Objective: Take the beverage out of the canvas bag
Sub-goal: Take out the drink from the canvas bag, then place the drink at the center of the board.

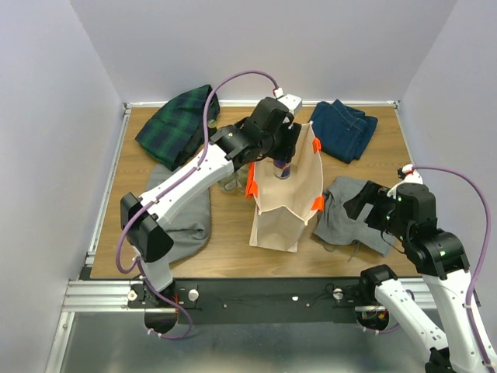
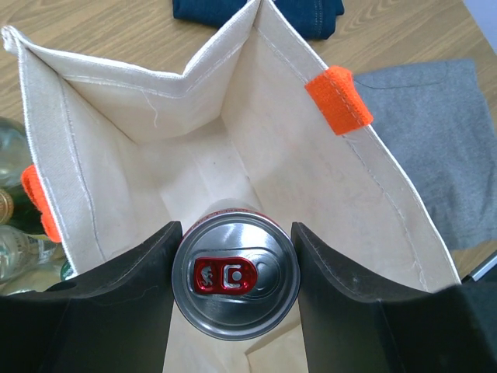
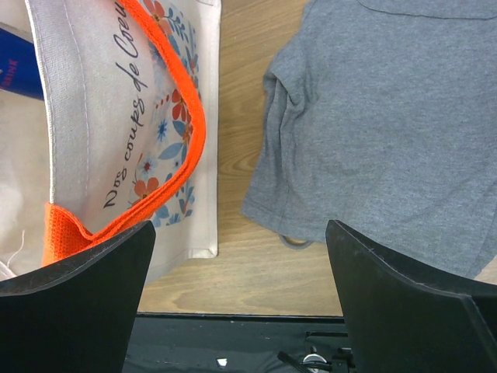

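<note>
Beige canvas bag (image 1: 277, 216): one can (image 2: 235, 277), clamped by left gripper (image 2: 233, 242); right gripper (image 3: 239, 233) apart.

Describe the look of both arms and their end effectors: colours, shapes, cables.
The left arm and right arm both have white link shells with bulky black joint housings. A purple cable loops off the left arm's wrist; a second purple cable arcs along the right. The left end effector and right end effector each carry two broad, flat, matte black fingers. No markings are legible.

Beige canvas bag (image 1: 281, 211) stands upright, mouth open, orange handles. Can (image 2: 235, 278), silver top, red tab, upright at its mouth.
</note>
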